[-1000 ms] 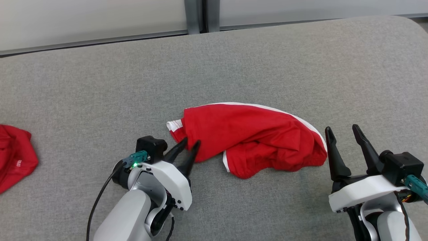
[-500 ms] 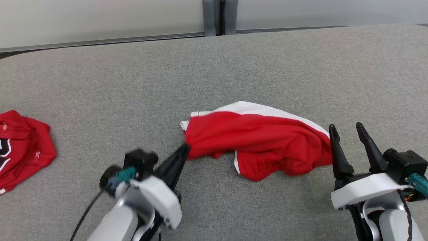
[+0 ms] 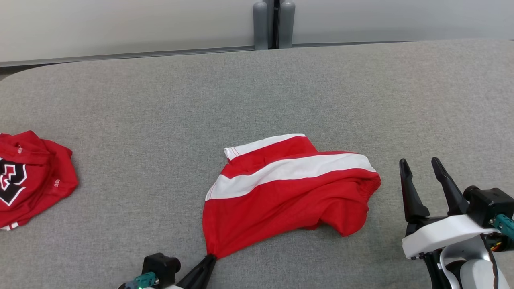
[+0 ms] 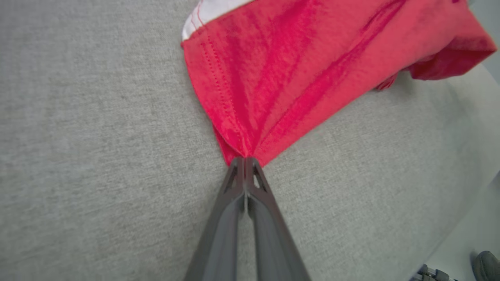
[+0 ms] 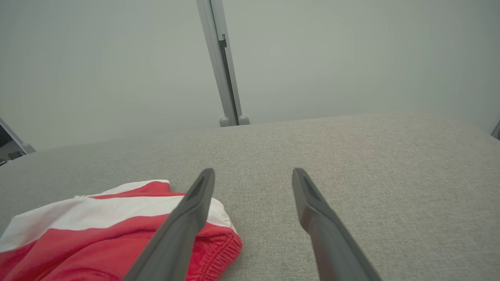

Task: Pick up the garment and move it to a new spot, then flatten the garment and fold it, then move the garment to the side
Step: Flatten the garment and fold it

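The garment is red with a broad white band and lies crumpled on the grey padded table, its near left corner stretched to a point. That corner is pinched in my left gripper, which is shut on the cloth at the bottom edge of the head view. In the left wrist view my left gripper has both fingers pressed together on the red fabric. My right gripper stands open just right of the garment, apart from it. In the right wrist view my right gripper has the garment at its lower left.
A second red garment with a black and white print lies at the table's left edge. A grey post and a pale wall stand behind the table's far edge. A bare stretch of the grey table spreads beyond the garment.
My left gripper shut on the garment's left corner and pulled it toward me, dragging the cloth nearer and turning up its white band. The head camera shifted. The right gripper stayed open.
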